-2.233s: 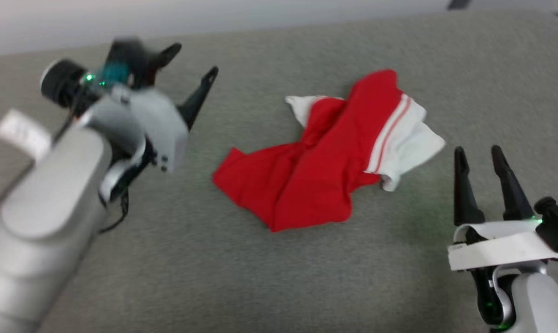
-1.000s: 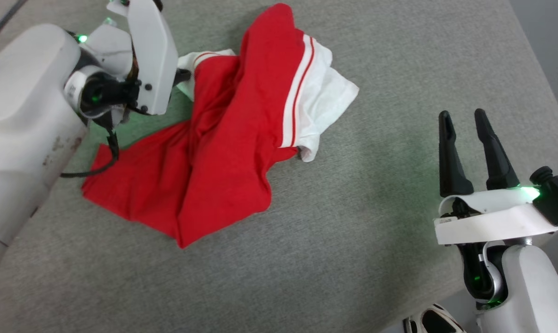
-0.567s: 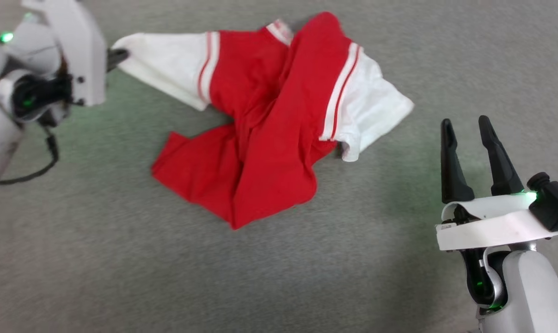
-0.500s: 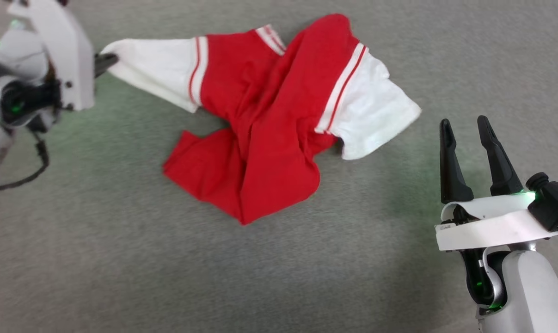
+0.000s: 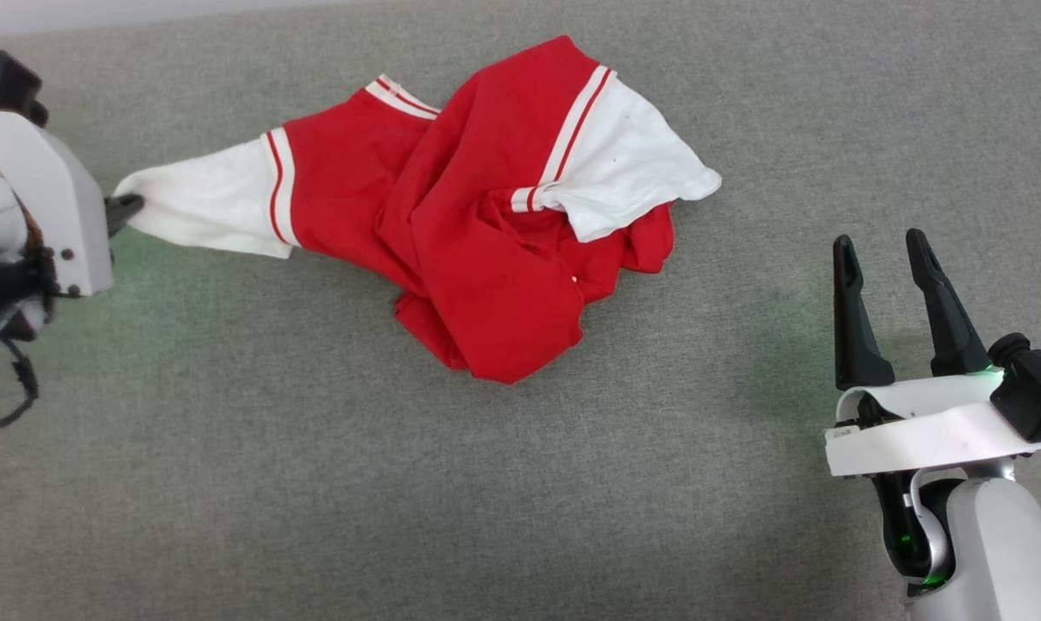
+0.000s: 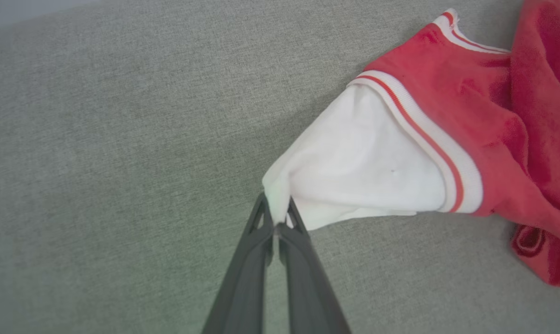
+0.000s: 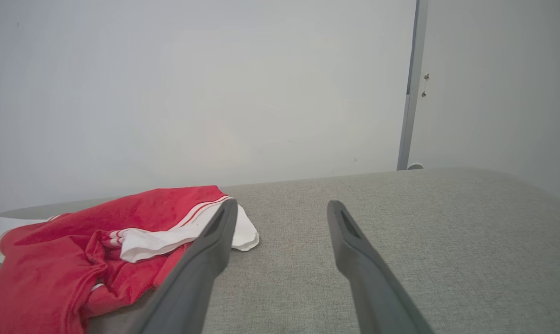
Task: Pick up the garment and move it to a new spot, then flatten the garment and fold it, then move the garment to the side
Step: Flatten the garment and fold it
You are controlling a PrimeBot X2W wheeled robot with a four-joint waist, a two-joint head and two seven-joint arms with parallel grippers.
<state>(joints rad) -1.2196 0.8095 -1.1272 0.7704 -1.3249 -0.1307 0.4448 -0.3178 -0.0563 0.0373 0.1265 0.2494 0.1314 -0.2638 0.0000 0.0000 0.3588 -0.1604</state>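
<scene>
1. You are working over a grey woven fabric surface (image 5: pixel 313 483). In your right wrist view a plain pale wall (image 7: pixel 191 93) rises behind its far edge, with a thin upright strip (image 7: pixel 409 93) running down it.
2. The garment (image 5: pixel 477 259) lies on that surface in the upper middle of your head view. Its red body is bunched and folded over itself in a loose heap.
3. One white sleeve (image 5: pixel 210 207) is drawn out to the left of the heap and narrows to a point. Its red-and-white stripe band sits where it meets the red cloth.
4. Your left gripper (image 6: pixel 275 215) is clamped on the tip of that sleeve. The left wrist view shows its two dark fingers pressed together with white cloth pinched between them.
5. The sleeve tip is lifted clear of the surface.
6. The other sleeve (image 5: pixel 632 172) lies over the right side of the heap, partly on red cloth.
7. A striped neckband (image 5: pixel 399 95) shows at the heap's top edge.
8. Your right gripper (image 5: pixel 880 239) sits at the lower right of the head view, well apart from the garment. Its fingers are spread wide with nothing between them.
</scene>
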